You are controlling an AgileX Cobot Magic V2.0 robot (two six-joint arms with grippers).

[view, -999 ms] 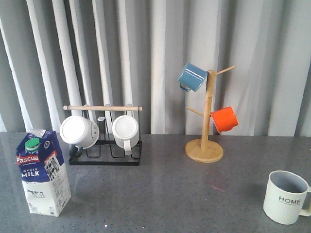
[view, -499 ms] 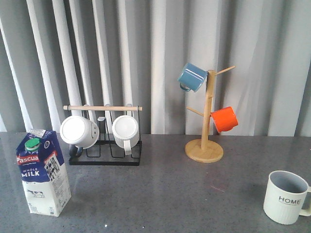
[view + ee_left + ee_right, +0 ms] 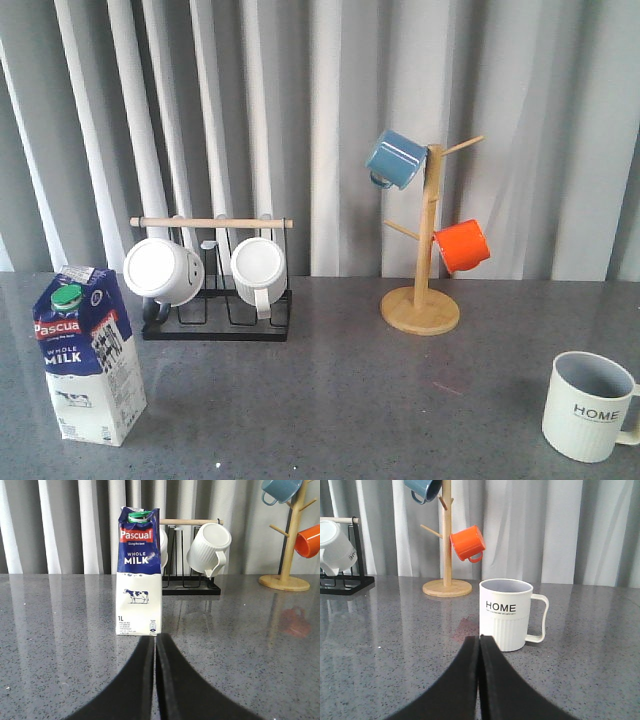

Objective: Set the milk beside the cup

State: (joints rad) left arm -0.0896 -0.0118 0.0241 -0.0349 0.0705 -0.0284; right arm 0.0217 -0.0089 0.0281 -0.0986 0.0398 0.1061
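grey table (image 3: pixel 60 630), milk (image 3: pixel 139 575) before left end effector (image 3: pixel 155 645)

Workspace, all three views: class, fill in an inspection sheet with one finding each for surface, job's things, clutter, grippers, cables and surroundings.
Surface: grey speckled table, glossy, with reflections.
Job's things: milk upright at front left; cup upright at front right, handle pointing right; far apart.
Clutter: black wire rack holding two white mugs; wooden mug tree with blue mug and orange mug.
Grippers: left gripper shut, empty, facing the milk; right gripper shut, empty, facing the cup.
Cables: nothing seen.
Surroundings: pleated grey-white curtain behind the table.
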